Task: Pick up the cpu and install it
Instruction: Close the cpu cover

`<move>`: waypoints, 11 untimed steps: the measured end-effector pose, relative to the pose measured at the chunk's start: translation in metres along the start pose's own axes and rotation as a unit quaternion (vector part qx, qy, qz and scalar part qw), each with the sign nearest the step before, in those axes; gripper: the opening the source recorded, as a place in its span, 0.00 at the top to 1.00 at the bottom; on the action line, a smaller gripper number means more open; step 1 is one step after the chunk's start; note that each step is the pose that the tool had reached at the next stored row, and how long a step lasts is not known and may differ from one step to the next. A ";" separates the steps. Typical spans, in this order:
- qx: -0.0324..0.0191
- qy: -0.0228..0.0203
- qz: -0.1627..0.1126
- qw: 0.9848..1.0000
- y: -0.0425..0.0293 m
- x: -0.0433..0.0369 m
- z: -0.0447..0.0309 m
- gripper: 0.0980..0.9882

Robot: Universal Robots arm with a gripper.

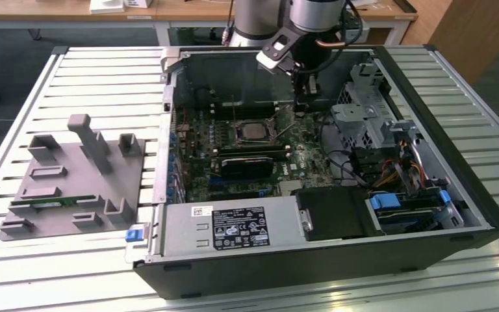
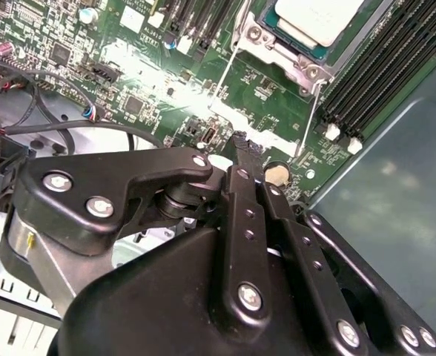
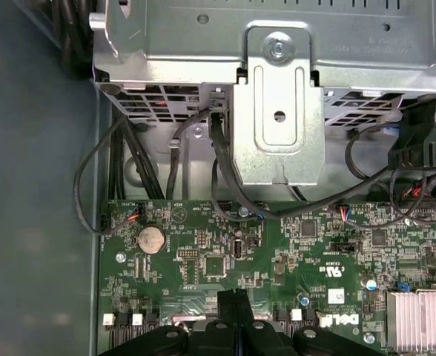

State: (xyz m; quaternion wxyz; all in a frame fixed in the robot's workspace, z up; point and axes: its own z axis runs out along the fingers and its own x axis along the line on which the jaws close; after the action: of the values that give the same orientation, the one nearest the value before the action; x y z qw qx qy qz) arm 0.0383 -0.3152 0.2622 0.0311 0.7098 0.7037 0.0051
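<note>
Silver-grey metal tops the small flat square cpu [image 1: 251, 132], which sits flat in the dark metal-framed socket [image 2: 266, 44] on the green motherboard [image 1: 297, 146], mid-floor of the open black computer case [image 1: 336, 266]. The black two-fingered gripper [image 1: 303, 107] hangs over the board, its fingers pressed together on nothing in both wrist views. In the exterior view the cpu lies at roughly eight o'clock from the fingertips, near but apart. Being square, it has no long axis. The socket's frame may be unlatched; I cannot tell.
</note>
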 end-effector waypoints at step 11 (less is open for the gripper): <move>0.000 0.000 0.000 1.000 0.0077 0.0008 0.0019 0.99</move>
State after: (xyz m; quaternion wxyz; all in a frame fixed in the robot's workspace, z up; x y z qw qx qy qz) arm 0.0461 -0.3146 0.2607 0.0313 0.7098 0.7037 0.0049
